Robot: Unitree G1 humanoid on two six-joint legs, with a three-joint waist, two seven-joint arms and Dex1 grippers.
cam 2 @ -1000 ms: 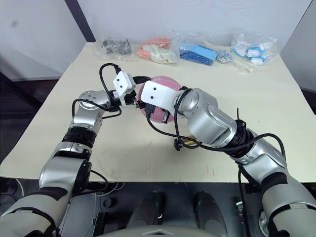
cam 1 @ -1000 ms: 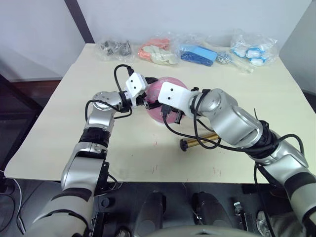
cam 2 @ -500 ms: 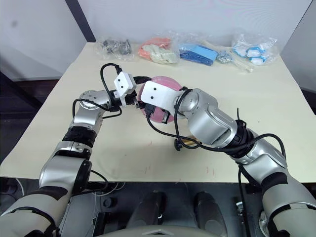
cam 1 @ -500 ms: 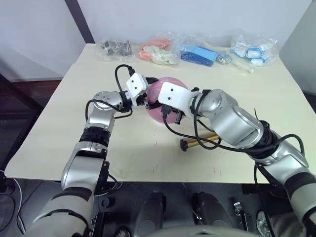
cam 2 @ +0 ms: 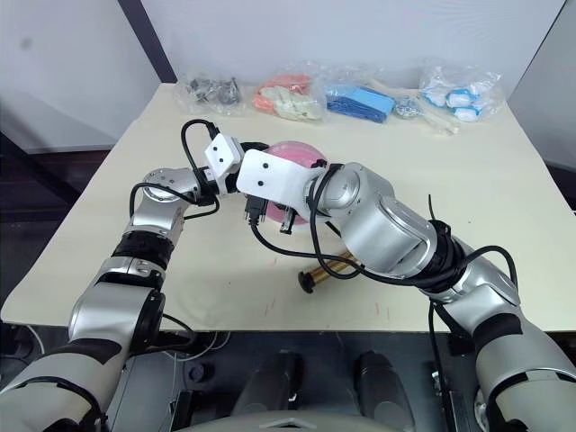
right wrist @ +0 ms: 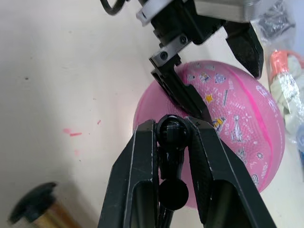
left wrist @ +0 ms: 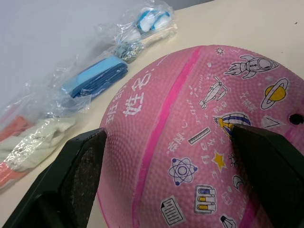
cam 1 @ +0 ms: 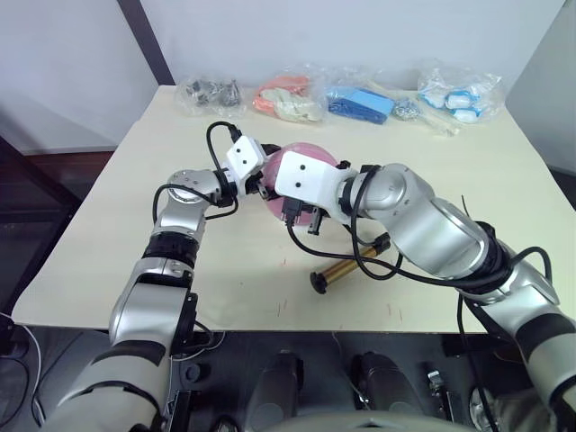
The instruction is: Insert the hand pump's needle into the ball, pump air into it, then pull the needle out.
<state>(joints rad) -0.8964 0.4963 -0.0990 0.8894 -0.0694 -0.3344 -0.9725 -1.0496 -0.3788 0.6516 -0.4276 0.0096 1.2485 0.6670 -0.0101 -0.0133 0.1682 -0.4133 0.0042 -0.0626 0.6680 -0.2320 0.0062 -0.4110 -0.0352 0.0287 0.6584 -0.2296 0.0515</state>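
Ball [left wrist: 190, 137] first: you find it pink, printed with small pictures, sitting on the pale table [cam 1: 504, 189] between your two arms, its black valve hole [left wrist: 295, 118] showing near one edge in your left wrist view. Your left gripper [left wrist: 175, 161] is open against the ball, both black fingers [left wrist: 76, 171] on the same face of it, spread much narrower than the ball's width; you can see the pads lying against the pink skin, so it touches the ball. Your right gripper [right wrist: 173, 156] sits just beside the ball on the side nearer you, its two fingers [right wrist: 135, 185] closed narrow on the black end fitting of the hose [right wrist: 172, 142], which points toward the ball; you cannot make out the needle itself. The hand pump [cam 1: 346, 267] lies flat on the table nearer you than the ball, gold tube with a black end cap [cam 1: 318, 283], and the thin black hose [cam 1: 364, 261] loops from it up toward your right gripper. Along the far edge of the table you see a row of clear bags [cam 1: 360, 97] holding orange, blue and white items.
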